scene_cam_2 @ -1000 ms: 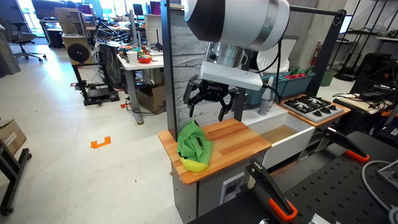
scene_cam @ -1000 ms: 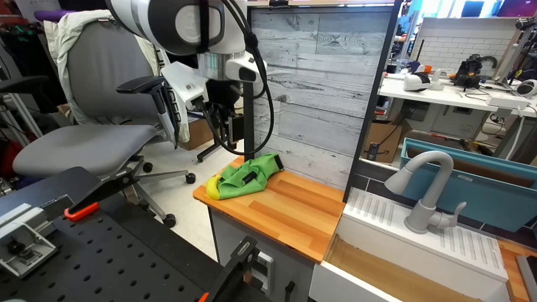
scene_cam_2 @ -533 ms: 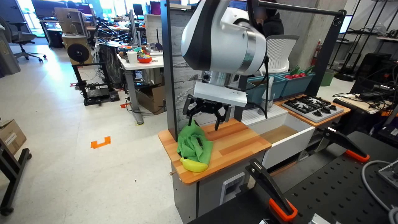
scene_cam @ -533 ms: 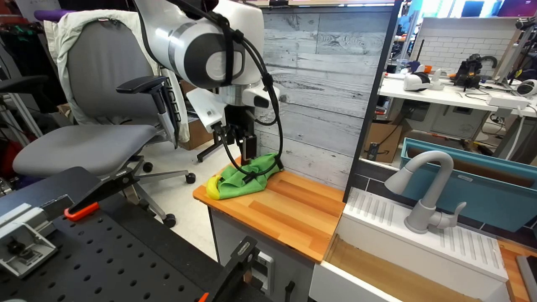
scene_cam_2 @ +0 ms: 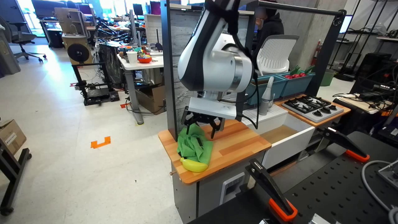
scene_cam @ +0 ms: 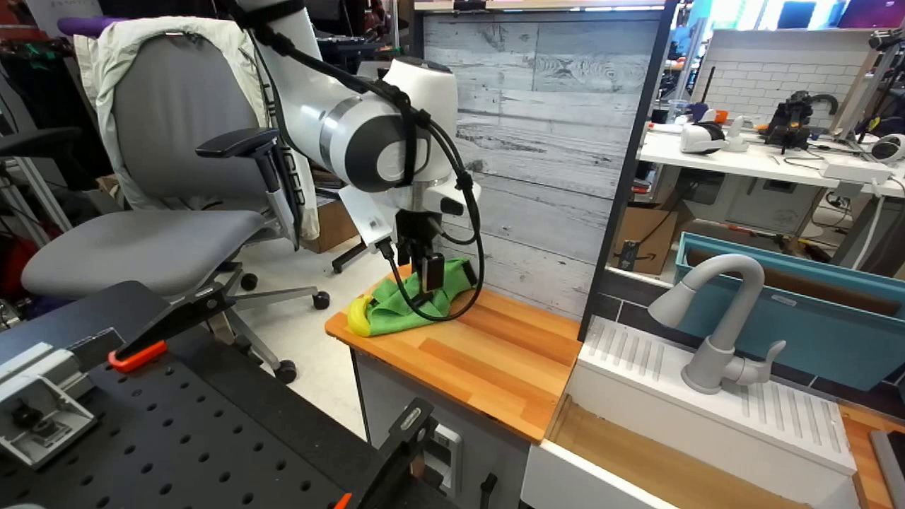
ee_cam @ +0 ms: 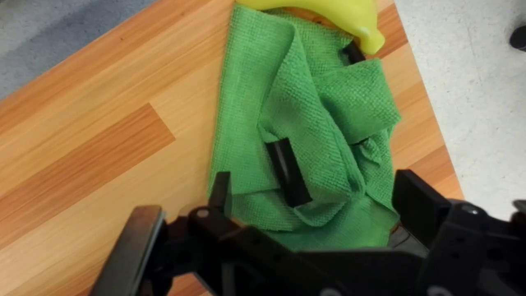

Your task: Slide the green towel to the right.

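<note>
The green towel lies crumpled on the wooden counter, seen in both exterior views (scene_cam: 393,314) (scene_cam_2: 192,147) and in the wrist view (ee_cam: 246,123). A black strip (ee_cam: 289,172) lies on its folds. My gripper is open and empty, low over the end of the towel near the backboard, in both exterior views (scene_cam: 430,274) (scene_cam_2: 200,134). In the wrist view its fingers (ee_cam: 313,176) stand wide apart on either side of the towel. Whether the fingertips touch the towel or counter I cannot tell. The gripper base hides the towel's near end in the wrist view.
A yellow banana (scene_cam_2: 194,165) lies against the towel's front edge, near the corner of the wooden counter (scene_cam_2: 239,146). A grey wood-pattern backboard (scene_cam: 537,155) stands behind. A white sink (scene_cam_2: 287,137) with a grey faucet (scene_cam: 721,339) adjoins the counter.
My gripper has come down from well above the counter to just over the towel, staying open. The towel and the banana have not moved.
</note>
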{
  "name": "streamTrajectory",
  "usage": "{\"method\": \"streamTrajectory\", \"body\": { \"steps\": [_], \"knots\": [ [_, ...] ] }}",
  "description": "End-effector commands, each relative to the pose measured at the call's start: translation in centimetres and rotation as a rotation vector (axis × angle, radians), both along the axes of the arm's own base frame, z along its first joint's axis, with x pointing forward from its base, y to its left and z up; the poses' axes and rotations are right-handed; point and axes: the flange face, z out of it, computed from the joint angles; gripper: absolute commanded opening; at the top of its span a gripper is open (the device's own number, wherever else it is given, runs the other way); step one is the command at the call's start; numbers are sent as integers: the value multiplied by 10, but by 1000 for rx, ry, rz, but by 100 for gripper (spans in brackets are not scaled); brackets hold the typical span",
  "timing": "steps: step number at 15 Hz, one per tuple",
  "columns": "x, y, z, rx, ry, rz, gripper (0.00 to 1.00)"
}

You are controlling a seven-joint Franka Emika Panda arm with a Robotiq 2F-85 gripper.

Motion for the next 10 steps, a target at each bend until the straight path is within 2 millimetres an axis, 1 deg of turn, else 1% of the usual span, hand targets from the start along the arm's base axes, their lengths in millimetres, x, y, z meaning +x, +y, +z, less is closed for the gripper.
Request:
{"method": "streamTrajectory", "body": {
  "steps": [1,3,6,8,10],
  "knots": [
    [12,11,-25,-20,4,18,100],
    [14,15,-38,-27,9,29,100],
    [17,16,-56,-42,19,39,100],
    [19,11,-67,-59,25,40,100],
    [23,4,-74,-74,39,34,100]
  ]
}}
